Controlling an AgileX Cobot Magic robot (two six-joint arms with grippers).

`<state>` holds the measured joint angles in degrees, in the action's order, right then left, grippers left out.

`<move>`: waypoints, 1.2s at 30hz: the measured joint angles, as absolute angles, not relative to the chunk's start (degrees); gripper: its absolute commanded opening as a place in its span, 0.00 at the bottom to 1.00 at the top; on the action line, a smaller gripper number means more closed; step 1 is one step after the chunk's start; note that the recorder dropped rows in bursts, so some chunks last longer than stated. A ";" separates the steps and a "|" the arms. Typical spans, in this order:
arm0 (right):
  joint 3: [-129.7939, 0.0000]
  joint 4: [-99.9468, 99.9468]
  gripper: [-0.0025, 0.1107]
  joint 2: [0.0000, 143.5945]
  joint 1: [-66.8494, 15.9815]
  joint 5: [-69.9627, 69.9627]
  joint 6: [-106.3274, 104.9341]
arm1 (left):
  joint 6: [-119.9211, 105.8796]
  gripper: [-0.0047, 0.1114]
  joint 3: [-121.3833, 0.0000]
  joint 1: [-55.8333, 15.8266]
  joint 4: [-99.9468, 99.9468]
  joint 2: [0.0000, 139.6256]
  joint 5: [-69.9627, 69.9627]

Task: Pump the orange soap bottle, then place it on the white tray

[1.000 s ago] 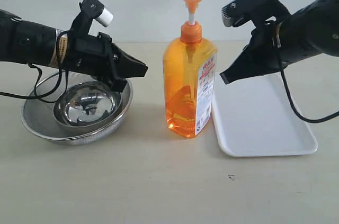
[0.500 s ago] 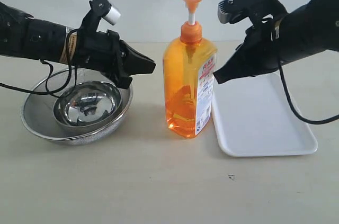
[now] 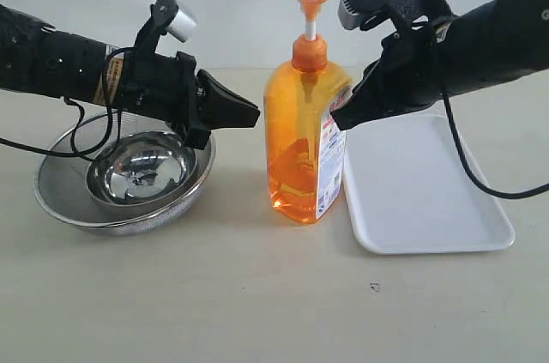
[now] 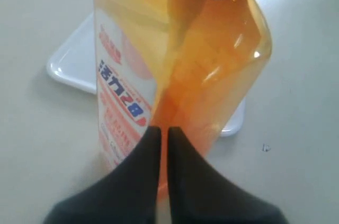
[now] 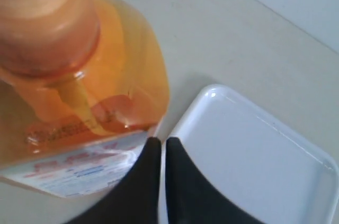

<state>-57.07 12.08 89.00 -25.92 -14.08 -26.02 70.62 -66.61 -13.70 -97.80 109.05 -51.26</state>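
Orange soap bottle (image 3: pixel 306 136) stands upright between left claw (image 3: pixel 256 114) and right claw (image 3: pixel 334 121).

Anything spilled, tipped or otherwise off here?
Nothing stands out. The orange soap bottle stands upright on the table beside the white tray, with no soap visible around it. The tray lies flat. The left gripper and right gripper point at the bottle, jaws shut.

One orange soap bottle (image 3: pixel 304 148), one white tray (image 3: pixel 420 200), one mesh strainer (image 3: pixel 64 200), one steel bowl (image 3: pixel 141 170), one desk (image 3: pixel 257 294), and two hands: left hand (image 3: pixel 253 112), right hand (image 3: pixel 336 120).
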 measured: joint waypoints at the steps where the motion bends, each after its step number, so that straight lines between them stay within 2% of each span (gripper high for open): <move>1: -57.07 12.00 0.02 89.00 -25.92 -13.66 -26.28 | 70.95 0.08 -66.61 -13.70 -97.89 109.05 -51.71; 10: -57.07 12.33 0.02 89.00 -25.92 -8.79 -28.05 | 71.62 0.08 -66.61 -13.70 -98.17 109.05 -53.97; 19: -57.07 12.33 0.02 89.00 -25.92 -8.61 -28.43 | 70.75 0.08 -66.61 -13.70 -97.71 109.05 -47.28; 36: -58.04 12.33 0.02 93.64 -25.92 -5.37 -28.43 | 64.90 0.08 -67.07 -15.34 -92.56 109.30 -46.83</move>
